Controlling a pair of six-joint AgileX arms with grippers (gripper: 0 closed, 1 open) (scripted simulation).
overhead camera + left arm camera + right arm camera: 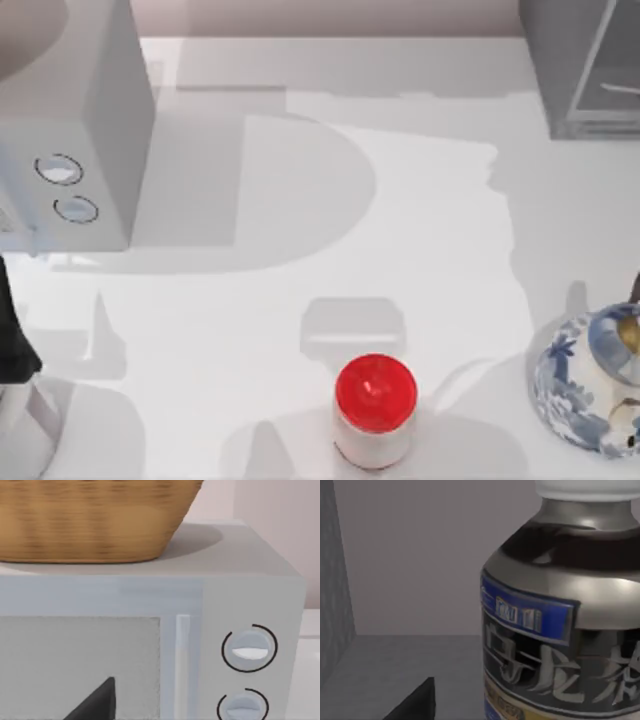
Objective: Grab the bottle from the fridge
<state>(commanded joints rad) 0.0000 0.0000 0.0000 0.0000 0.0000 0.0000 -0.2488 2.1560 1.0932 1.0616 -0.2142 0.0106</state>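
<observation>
Fridge: the large grey box-shaped cabinet with a glassy front panel and thin pale frame lines (585, 70) stands at the far right corner of the white tabletop (430, 250).
Bottle: a silver-grey bottle with a white cap, a blue band and pale lettering on its label (565, 625) stands upright on a grey floor before a plain grey back wall, close in front of the right wrist camera.
Right claw: a dark fingertip (415, 702) shows beside the bottle, apart from it; I cannot tell whether the claw is apart or together.
Left claw: a dark fingertip (97, 702) hangs in front of the grey box with two round dials (75, 150), well left of the fridge; its state I cannot tell.
Basket: a woven tan basket (95, 520) sits on top of the dialled box.
Jar: a white jar with a red round lid (375, 410) stands at the near edge, left of the fridge.
Teapot: a blue-and-white patterned porcelain pot (595, 380) sits near, below the fridge.
</observation>
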